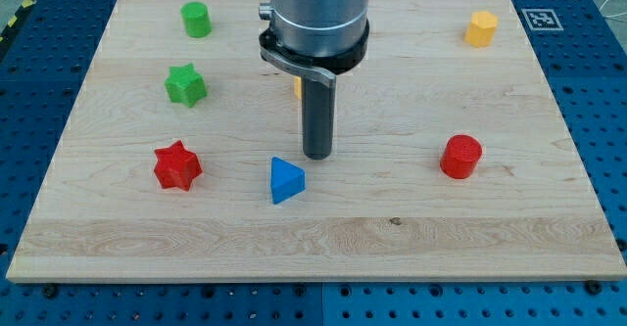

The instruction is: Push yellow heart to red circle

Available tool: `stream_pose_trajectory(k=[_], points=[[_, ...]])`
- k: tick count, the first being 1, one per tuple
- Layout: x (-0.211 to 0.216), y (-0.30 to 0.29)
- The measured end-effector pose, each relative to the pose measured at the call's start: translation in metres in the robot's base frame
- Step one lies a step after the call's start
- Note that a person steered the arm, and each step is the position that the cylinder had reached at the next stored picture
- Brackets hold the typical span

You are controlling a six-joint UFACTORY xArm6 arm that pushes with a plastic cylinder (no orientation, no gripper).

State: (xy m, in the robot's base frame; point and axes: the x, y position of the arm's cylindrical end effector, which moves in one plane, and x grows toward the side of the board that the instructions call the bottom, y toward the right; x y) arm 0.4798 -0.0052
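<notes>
my tip (317,156) has no claw, so nothing is grasped; it sits just beside the blue triangle (286,180), which a careless sweep could knock. the red circle (460,157) waits right. the yellow heart (297,87) hides behind the rod on the grainy wooden desk (411,228). all blocks look like smooth plastic.

A: Where do you see my tip (316,156)?

B: You see it near the middle of the wooden board (392,228), just above and to the right of the blue triangle (286,180), not touching it. A sliver of yellow block (297,87) peeks out left of the rod, shape unclear.

A: And the red circle (460,157)?

B: Well apart at the view's right. You also have 1 red star (176,165), 1 green star (185,84), 1 green cylinder (196,20) on the left, and 1 yellow block (480,28) top right.
</notes>
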Motion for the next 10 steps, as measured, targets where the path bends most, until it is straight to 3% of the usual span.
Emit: stream_pose_trajectory(k=[4, 6, 9, 10], points=[[-0.094, -0.033], [-0.1, 0.063], [-0.15, 0.135], [-0.134, 0.157]])
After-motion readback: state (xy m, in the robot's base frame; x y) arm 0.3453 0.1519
